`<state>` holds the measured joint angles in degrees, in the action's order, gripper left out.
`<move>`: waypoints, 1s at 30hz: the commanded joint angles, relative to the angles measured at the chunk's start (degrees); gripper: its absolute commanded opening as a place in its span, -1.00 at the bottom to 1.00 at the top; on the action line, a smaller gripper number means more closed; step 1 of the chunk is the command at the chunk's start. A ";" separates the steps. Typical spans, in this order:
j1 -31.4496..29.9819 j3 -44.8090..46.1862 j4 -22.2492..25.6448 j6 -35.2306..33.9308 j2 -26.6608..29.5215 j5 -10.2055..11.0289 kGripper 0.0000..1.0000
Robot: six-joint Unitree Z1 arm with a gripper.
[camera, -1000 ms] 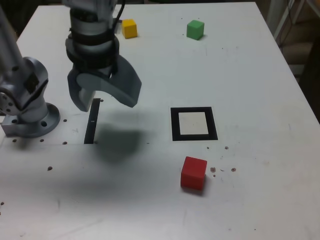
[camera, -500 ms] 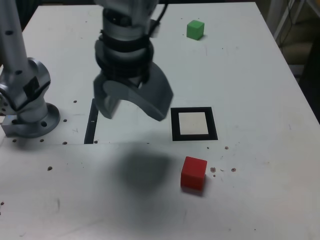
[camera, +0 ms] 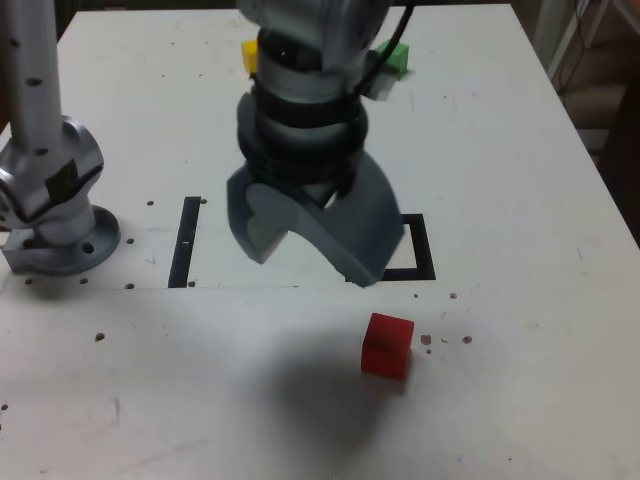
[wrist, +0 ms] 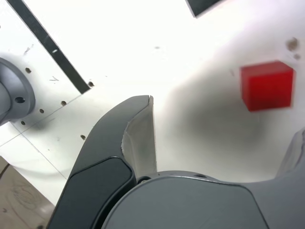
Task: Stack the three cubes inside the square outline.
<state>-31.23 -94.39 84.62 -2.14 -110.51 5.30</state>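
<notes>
The red cube (camera: 387, 346) (wrist: 267, 86) lies on the white table near the front, just ahead of the square outline (camera: 421, 250). My gripper (camera: 310, 262) (wrist: 226, 117) hangs open above the table with nothing between its fingers, covering most of the outline. It is behind the red cube and to the exterior view's left of it. At the back of the table, the yellow cube (camera: 249, 55) and the green cube (camera: 399, 56) peek out on either side of the arm. A corner of the square outline (wrist: 202, 5) shows in the wrist view.
A thin black strip (camera: 186, 240) (wrist: 47, 43) lies on the table at the exterior view's left of the gripper. The arm's grey base (camera: 55, 205) (wrist: 12, 95) stands at the left edge. Dark specks dot the table (camera: 520, 180).
The gripper has swung from above the black strip to the exterior view's right and forward, now over bare table short of the square outline, hiding most of it and of the far cubes. Its jaws stayed open.
</notes>
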 commanded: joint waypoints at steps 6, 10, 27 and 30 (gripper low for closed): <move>-0.94 -5.26 2.09 0.87 -5.10 -0.67 0.99; -0.94 -7.20 2.19 0.38 -7.69 -1.35 0.99; 0.33 -11.39 2.46 -5.85 -14.19 -4.51 0.99; 1.04 -11.87 2.50 -7.13 -14.91 -4.99 0.99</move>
<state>-30.49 -105.88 86.83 -9.03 -124.83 0.48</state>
